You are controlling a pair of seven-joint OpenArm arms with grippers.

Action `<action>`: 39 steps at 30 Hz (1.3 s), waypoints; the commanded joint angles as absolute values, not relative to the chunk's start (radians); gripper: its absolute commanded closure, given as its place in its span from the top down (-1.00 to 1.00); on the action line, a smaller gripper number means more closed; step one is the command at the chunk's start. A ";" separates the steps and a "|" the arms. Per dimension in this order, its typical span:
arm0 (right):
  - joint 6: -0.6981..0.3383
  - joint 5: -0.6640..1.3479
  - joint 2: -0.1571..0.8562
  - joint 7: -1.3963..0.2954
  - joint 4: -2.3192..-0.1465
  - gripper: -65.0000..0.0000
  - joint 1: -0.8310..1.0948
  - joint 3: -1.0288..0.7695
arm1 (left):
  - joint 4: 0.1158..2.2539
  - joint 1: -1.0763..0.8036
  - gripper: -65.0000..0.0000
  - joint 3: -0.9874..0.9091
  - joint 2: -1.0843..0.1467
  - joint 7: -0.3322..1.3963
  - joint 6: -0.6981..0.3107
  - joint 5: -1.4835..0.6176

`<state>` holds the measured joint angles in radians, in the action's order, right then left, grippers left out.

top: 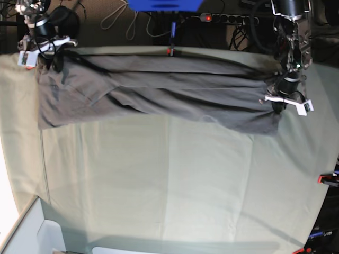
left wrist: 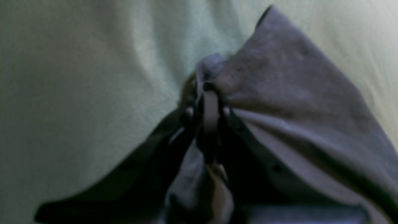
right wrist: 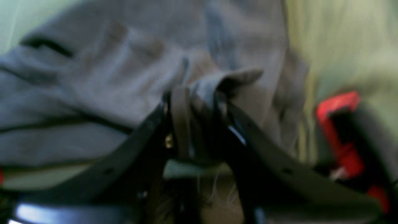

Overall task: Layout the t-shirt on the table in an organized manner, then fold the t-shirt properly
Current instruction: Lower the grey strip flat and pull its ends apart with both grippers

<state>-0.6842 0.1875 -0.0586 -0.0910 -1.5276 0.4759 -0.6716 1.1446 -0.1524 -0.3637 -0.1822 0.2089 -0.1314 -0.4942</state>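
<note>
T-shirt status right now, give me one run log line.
t-shirt: stretched across table far edge | left gripper: shut on t-shirt | right gripper: shut on t-shirt | fold: not started

The table [top: 175,185] is a big flat surface, covered by a pale green cloth with some light creases and fold lines. Small red clamps sit at its edges: one [top: 169,51] at the far edge in the middle, one [top: 324,179] at the right edge. The t-shirt [top: 159,87] lies on the far part of the table, pulled into a long grey band from one side to the other, with many wrinkles along it.
</note>
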 commanded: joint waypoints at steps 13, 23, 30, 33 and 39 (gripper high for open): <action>-0.698 0.205 -0.120 -0.064 -1.747 -0.98 0.552 -0.653 | 1.353 -0.268 -1.00 -0.489 -0.154 0.237 -0.134 -0.492; -0.698 0.196 -0.142 -0.067 -1.748 -0.98 0.555 -0.657 | 1.349 -0.271 -1.00 -0.489 -0.159 0.237 -0.134 -0.492; -0.698 0.182 -0.143 -0.064 -1.748 -0.98 0.591 -0.656 | 1.359 -0.285 -1.00 -0.490 -0.160 0.236 -0.134 -0.492; -0.698 0.183 -0.150 -0.064 -1.748 -0.98 0.602 -0.656 | 1.359 -0.285 -1.00 -0.490 -0.160 0.234 -0.134 -0.492; -0.698 0.183 -0.157 -0.058 -1.751 -0.98 0.616 -0.656 | 1.359 -0.300 -1.00 -0.504 -0.160 0.231 -0.134 -0.492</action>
<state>-0.6842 0.1646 -0.1608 -0.0891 -1.7336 0.6048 -0.6529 1.3411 -0.2993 -0.4919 -0.1455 0.2573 -0.1326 -0.4904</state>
